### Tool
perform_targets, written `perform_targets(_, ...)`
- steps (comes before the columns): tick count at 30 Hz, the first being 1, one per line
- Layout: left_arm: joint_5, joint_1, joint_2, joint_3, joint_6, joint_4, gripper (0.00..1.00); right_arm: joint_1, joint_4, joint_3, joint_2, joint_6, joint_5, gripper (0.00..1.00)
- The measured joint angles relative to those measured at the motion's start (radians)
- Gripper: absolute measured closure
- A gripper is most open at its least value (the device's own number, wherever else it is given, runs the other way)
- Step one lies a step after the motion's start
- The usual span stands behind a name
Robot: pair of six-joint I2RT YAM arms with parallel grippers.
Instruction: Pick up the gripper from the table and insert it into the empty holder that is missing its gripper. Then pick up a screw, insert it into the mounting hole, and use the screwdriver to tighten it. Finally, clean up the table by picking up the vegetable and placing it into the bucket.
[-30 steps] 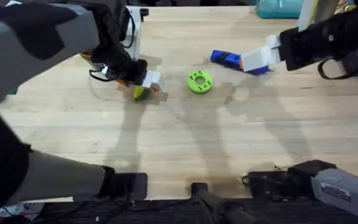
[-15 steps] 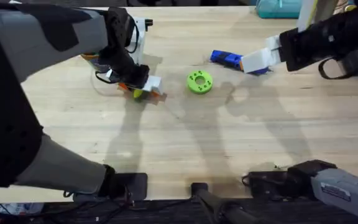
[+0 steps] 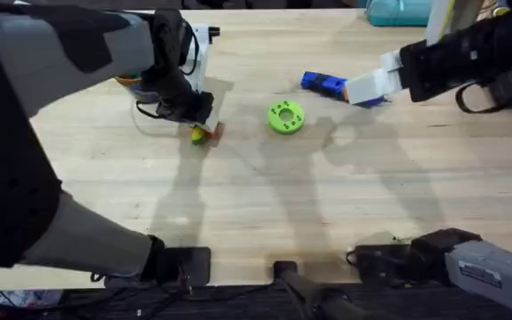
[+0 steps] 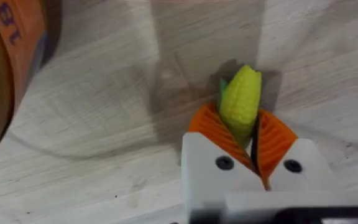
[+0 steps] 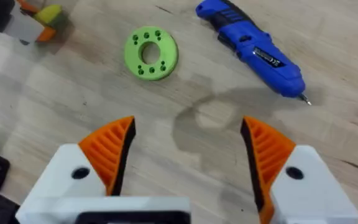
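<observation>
While the vegetable [image 4: 241, 99] lay low against the table [image 3: 265, 213], the left gripper [image 4: 248, 140] was clenched on it, its orange ribbed pads [image 4: 213, 134] pressing the yellow cob from either side, the tip and a sliver of green husk poking out beyond the fingertips. From overhead, the corn [image 3: 199, 134] sat on the wood at the left-centre of the tabletop, just under the dark left arm that reached in over it. Close beside it, toward the far left, the bucket [image 3: 128, 82] stood on the table, mostly hidden by that arm; in the left wrist view its orange wall [image 4: 17, 43] curved along the edge, near the corn but apart from it.

A bright green disc with holes [image 3: 285, 116] lay flat to the right of the corn, well apart from it. Farther right and slightly farther back, the screwdriver [image 3: 325, 84] lay on its side; in the right wrist view the blue body [image 5: 253, 48] ran diagonally, its thin silver tip resting on the wood. The right gripper [image 5: 188, 146] hovered above bare table with its fingers spread wide and nothing between them. From overhead the right gripper [image 3: 372, 86] was just beside the screwdriver, its white finger partly covering the tool.
</observation>
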Motion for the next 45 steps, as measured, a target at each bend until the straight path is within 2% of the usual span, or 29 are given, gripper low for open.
perform_targets(5,0.0,0.0,0.0,0.0,0.0,-0.004,0.975,0.0,0.0,0.0,0.0,0.0,0.0,0.005)
perform_targets(11,0.0,0.0,-0.004,0.038,-0.003,-0.082,0.975,0.0,0.0,0.0,0.0,0.0,0.0,0.005)
perform_targets(18,-0.004,0.002,-0.113,0.206,-0.008,-0.19,0.975,0.0,0.0,0.0,0.0,0.0,0.0,0.005)
perform_targets(21,-0.049,0.014,-0.182,0.289,-0.019,-0.225,0.975,0.0,0.0,0.0,0.0,0.0,0.0,0.005)
perform_targets(24,-0.115,0.049,-0.248,0.351,-0.029,-0.233,0.975,0.0,0.0,0.0,0.0,0.0,0.0,0.005)
perform_targets(29,-0.195,0.14,-0.32,0.389,-0.039,-0.168,0.975,0.0,0.0,0.0,0.0,0.0,0.0,0.006)
perform_targets(35,-0.202,0.243,-0.29,0.389,-0.042,-0.019,0.975,0.0,0.001,0.0,0.0,0.0,0.0,0.006)
perform_targets(38,-0.198,0.26,-0.239,0.39,-0.042,0.034,0.975,0.0,0.001,0.0,0.0,0.0,0.003,0.005)
perform_targets(45,-0.184,0.261,-0.071,0.389,-0.041,0.084,0.975,0.0,0.0,0.0,0.0,0.0,0.004,0.006)
